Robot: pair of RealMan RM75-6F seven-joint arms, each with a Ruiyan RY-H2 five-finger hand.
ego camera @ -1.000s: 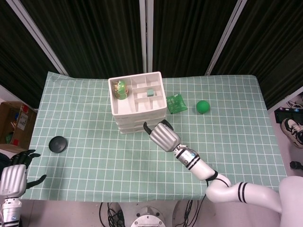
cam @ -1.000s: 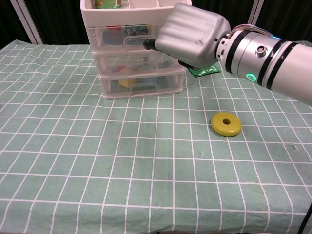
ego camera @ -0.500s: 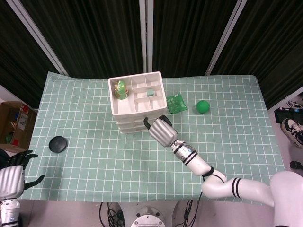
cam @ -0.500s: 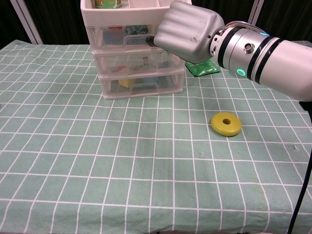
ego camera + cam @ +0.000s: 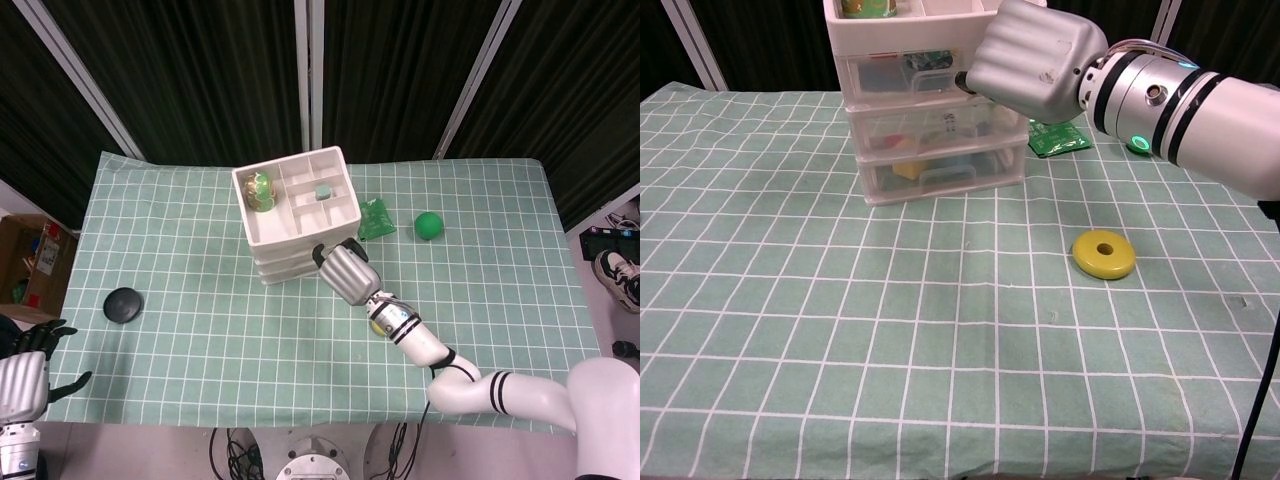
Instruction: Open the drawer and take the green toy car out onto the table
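Observation:
The white three-drawer unit (image 5: 300, 225) (image 5: 935, 110) stands at the table's back middle, turned a little askew, with all its clear drawers closed. Through the top drawer's front a dark green item (image 5: 930, 62) shows, possibly the toy car. My right hand (image 5: 345, 272) (image 5: 1040, 65) is against the right end of the top drawer's front. A dark fingertip (image 5: 962, 80) touches it, and the other fingers are hidden behind the back of the hand. My left hand (image 5: 25, 372) hangs at the table's near left corner with its fingers spread, holding nothing.
The open tray on top of the unit holds a green-yellow toy (image 5: 260, 190) and a small teal block (image 5: 323, 192). A green packet (image 5: 375, 218) (image 5: 1060, 140) and a green ball (image 5: 429, 225) lie right of the unit. A yellow ring (image 5: 1103, 254) lies under my right forearm, a black disc (image 5: 123, 305) far left.
My right hand has pressed in against the top drawer, and the whole unit has slid and turned to the right. The drawers stay closed. The left hand has hardly moved.

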